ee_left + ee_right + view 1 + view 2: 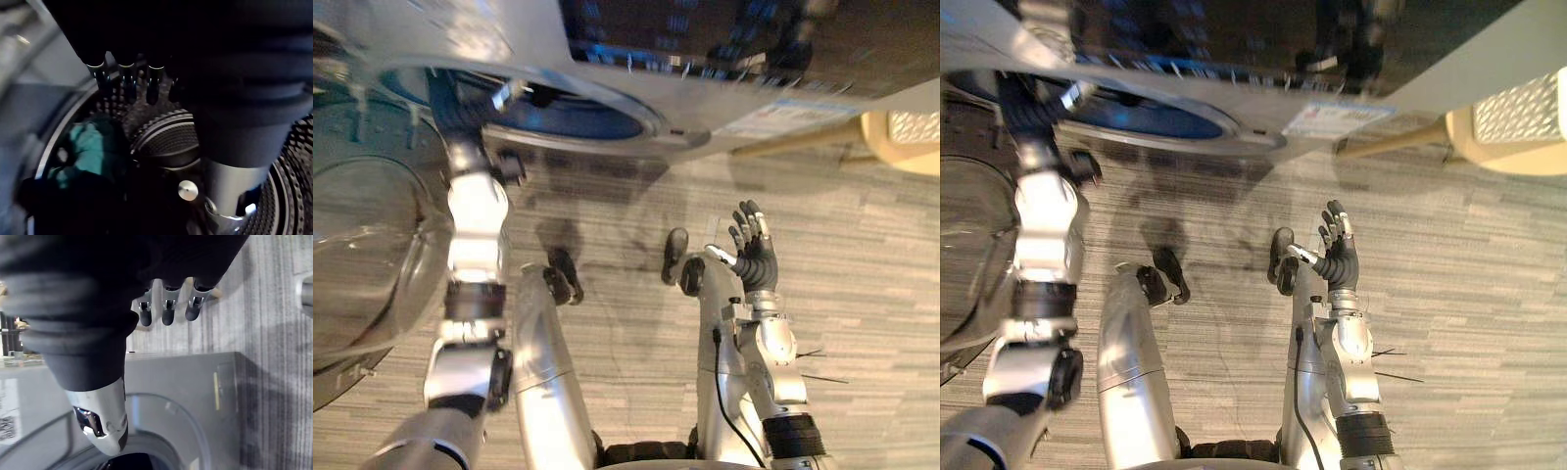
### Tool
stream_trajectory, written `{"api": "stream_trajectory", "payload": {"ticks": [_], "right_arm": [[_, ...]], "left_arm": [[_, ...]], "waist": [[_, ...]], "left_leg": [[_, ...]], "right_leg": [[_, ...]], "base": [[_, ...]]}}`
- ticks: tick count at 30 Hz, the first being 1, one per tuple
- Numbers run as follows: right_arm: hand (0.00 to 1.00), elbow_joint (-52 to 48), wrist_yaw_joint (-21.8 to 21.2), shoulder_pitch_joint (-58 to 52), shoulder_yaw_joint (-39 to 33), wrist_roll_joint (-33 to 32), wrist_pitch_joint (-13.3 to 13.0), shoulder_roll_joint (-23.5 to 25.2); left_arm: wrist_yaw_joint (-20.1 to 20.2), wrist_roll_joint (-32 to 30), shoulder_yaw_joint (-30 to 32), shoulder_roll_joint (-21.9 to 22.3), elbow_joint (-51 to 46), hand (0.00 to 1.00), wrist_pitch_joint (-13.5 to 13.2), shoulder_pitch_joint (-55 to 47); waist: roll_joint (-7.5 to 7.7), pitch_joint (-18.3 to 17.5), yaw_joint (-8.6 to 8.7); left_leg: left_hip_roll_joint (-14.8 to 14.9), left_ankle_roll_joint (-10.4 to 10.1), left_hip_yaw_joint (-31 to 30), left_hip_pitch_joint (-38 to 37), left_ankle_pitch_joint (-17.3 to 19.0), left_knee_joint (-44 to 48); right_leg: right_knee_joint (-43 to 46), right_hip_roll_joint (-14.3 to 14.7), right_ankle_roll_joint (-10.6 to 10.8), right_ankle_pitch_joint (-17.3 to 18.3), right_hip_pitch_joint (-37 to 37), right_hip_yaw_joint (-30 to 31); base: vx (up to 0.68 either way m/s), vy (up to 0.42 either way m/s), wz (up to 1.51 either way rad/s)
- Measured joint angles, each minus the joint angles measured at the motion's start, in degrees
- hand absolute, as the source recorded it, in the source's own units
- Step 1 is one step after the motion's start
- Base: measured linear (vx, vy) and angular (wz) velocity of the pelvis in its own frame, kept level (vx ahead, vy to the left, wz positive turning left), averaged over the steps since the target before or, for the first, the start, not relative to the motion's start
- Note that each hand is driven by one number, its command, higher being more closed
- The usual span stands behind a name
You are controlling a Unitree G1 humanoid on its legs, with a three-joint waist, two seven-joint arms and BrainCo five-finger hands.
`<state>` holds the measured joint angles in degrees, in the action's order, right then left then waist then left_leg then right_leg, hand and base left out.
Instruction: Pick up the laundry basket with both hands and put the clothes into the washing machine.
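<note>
Inside the perforated metal drum (294,157) of the silver-grey washing machine (705,110) lies crumpled teal clothing (86,147), past the left hand (126,78), fingers straight and empty. Right hand (751,251) spreads open above the floor (871,294); cream perforated laundry basket (911,137) sits far right.

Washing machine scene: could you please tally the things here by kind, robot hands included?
Washing machine: 1
Beige basket: 1
Teal garment: 1
Robot hands, left hand and right hand: 2
Total: 5
</note>
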<state>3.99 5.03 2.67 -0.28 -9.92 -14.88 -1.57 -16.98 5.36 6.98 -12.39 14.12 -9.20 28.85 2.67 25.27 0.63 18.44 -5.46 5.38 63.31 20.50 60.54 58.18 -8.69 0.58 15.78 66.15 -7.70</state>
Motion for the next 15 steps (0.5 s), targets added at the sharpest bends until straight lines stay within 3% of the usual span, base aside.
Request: {"api": "stream_trajectory", "payload": {"ticks": [2,5,10,14,15], "right_arm": [[0.00,1.59,0.21,-0.07,-0.38,1.05,0.39,-0.06],[0.00,5.17,0.29,-0.23,-0.54,1.57,1.04,-0.83],[0.00,14.13,1.04,-3.02,-0.31,1.72,2.84,-1.20],[0.00,21.94,1.31,-5.92,0.40,3.99,3.61,-1.06],[0.00,26.10,1.28,-6.42,0.16,4.97,4.22,-1.16]], "left_arm": [[2.15,1.01,-0.75,5.00,0.48,0.00,-0.14,-7.83],[4.50,1.86,-2.96,8.51,5.86,0.00,-0.19,-14.00],[8.48,2.95,-5.69,10.74,16.15,0.00,-0.34,-22.29],[9.85,2.61,-5.71,11.48,24.54,0.00,-0.57,-27.48],[10.68,1.04,-5.24,11.68,29.37,0.00,-0.52,-27.98]], "waist": [[-0.02,-0.81,-0.49],[-0.16,-2.40,-1.51],[-0.22,-5.05,-1.95],[-0.58,-10.84,-2.55],[-1.42,-12.83,-2.79]], "left_leg": [[-0.91,-0.84,-0.17,-5.20,-1.78,-5.10],[-1.86,-1.69,-0.14,-11.54,-3.60,-11.00],[-3.55,-2.31,0.97,-27.29,-6.85,-23.10],[-4.65,-2.38,2.67,-38.09,-9.93,-33.63],[-5.27,-2.58,3.14,-42.51,-11.84,-38.47]], "right_leg": [[-3.51,-0.40,-0.31,-0.18,-5.33,-1.51],[-7.81,-0.45,-0.63,-0.40,-11.72,-3.12],[-17.11,-0.61,-0.18,-1.14,-27.27,-5.49],[-25.03,-0.47,0.63,-2.67,-36.94,-6.40],[-29.32,-0.13,1.02,-4.01,-41.02,-6.91]], "base": [[0.10,-0.088,0.31],[0.10,-0.089,0.26],[0.13,-0.049,0.27],[0.13,-0.004,0.12],[0.16,0.013,0.11]]}}
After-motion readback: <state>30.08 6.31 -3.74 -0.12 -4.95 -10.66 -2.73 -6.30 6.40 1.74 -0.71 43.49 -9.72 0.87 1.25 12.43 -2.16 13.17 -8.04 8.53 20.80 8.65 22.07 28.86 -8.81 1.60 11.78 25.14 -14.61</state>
